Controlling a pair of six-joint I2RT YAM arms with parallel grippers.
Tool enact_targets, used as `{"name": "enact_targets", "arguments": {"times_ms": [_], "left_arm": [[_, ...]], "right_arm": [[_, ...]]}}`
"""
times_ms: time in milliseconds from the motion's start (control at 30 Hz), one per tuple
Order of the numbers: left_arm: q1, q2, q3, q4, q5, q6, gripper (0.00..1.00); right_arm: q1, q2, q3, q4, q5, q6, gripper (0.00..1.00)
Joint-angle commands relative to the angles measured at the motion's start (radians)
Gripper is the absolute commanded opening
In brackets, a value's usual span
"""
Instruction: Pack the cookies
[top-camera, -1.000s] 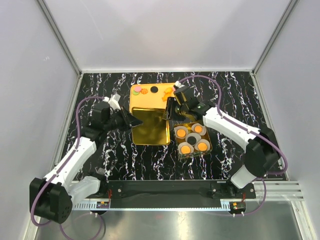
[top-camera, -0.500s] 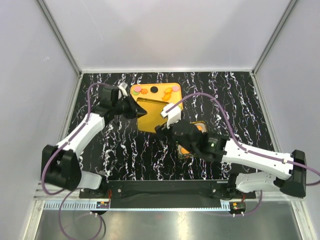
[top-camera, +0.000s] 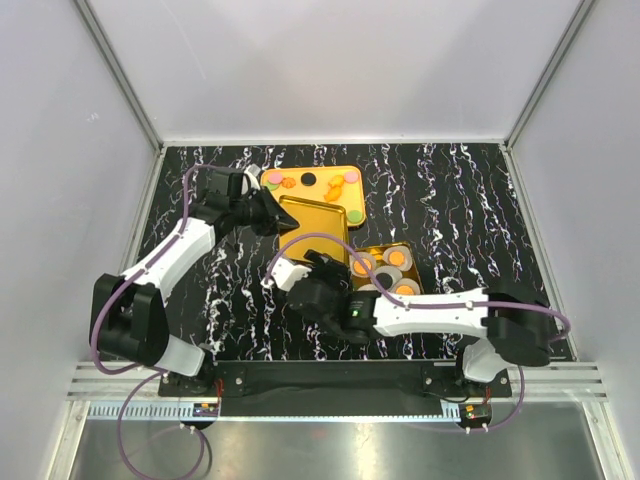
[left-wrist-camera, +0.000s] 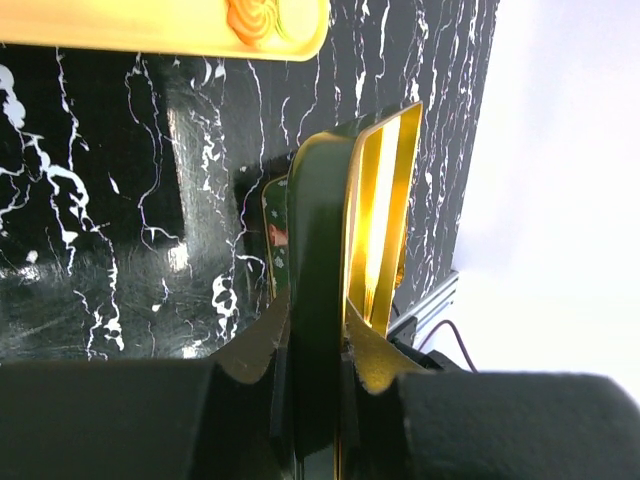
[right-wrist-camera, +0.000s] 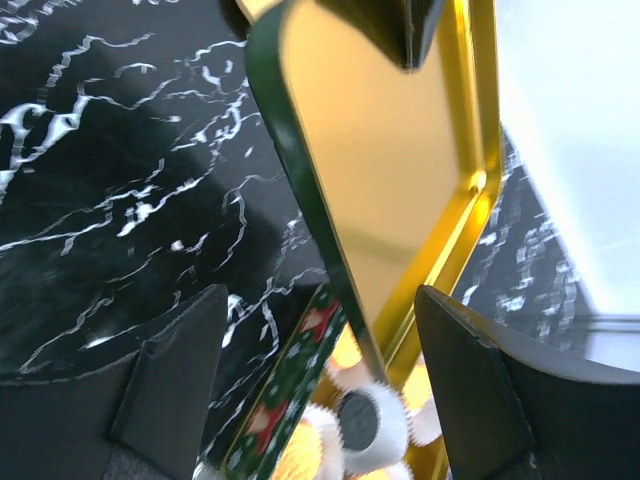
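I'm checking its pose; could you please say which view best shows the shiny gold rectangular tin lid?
Top external: nearly the whole shiny gold rectangular lid shows, held by the left gripper. Left wrist sees it edge-on; right wrist crops its inner face.

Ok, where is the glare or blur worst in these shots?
Left wrist view: the wall at right is blown out white, and the gold lid clamped in the left gripper flares bright along its inner face. Right wrist view: the top right corner is washed out, the marble table looks slightly soft, and the near fingers are dark silhouettes. Top view: even light, sharp.
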Motion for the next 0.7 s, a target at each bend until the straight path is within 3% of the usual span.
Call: {"name": "enact_targets", "arguments": {"times_ms": [0,300,400,533,600,667], "left_arm": [[-0.005,-0.039,-0.023,0.056,0.067,-0.026,0.0],[-0.005,-0.102,-0.06,0.059,0.095,-0.023,0.0],[-0.005,-0.119,-0.069,0.064,0.105,-0.026,0.0],[-0.005,-0.139,-0.079,0.087,0.128,-0.035,0.03],[-0.005,-0.151,-0.076,0.087,0.138,-0.034,0.11],[-0.005,-0.157,-0.063,0.089,0.141,-0.029,0.3]], "right_arm": [[0.001,0.054,0.035,0.191,0.103,-0.168,0.82],[-0.036,0.121,0.021,0.353,0.134,-0.336,0.72],[-0.046,0.124,0.027,0.376,0.135,-0.364,0.57],[-0.048,0.126,0.024,0.425,0.164,-0.413,0.21],[-0.046,0.12,0.023,0.445,0.178,-0.428,0.12],[-0.048,0.107,0.021,0.455,0.192,-0.444,0.04]]}}
